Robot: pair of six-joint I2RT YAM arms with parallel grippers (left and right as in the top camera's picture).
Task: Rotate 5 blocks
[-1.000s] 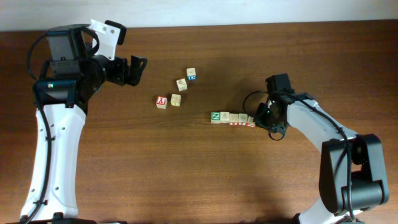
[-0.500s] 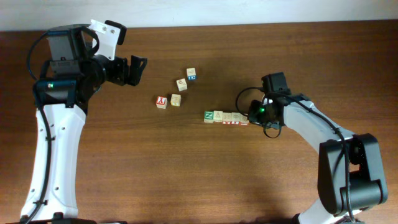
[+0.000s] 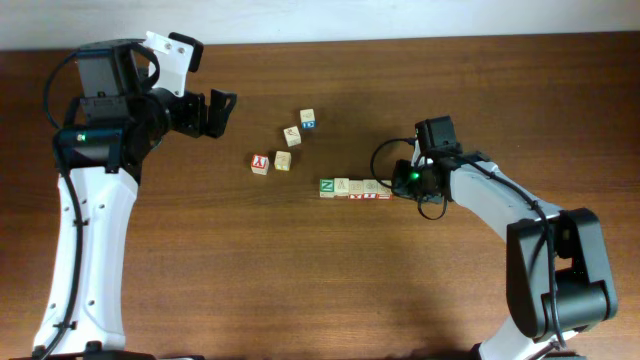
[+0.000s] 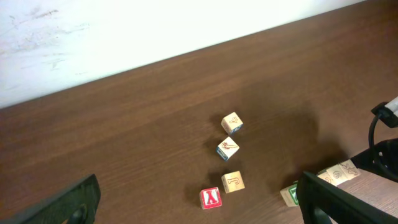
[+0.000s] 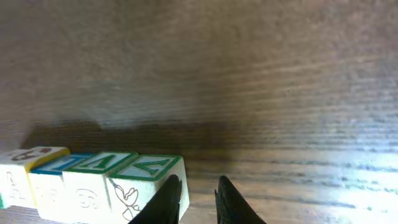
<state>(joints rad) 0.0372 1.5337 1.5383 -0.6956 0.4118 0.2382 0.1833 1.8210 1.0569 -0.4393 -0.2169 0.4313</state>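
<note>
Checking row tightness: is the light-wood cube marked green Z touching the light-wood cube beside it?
Touching. Overhead shows the green Z cube flush against the neighbouring cube, no gap.

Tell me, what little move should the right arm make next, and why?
Probably a small sideways nudge on the row of blocks, to swing it round. The right gripper, fingers barely apart and empty, sits right beside the end block, so pushing looks easier than grabbing.
</note>
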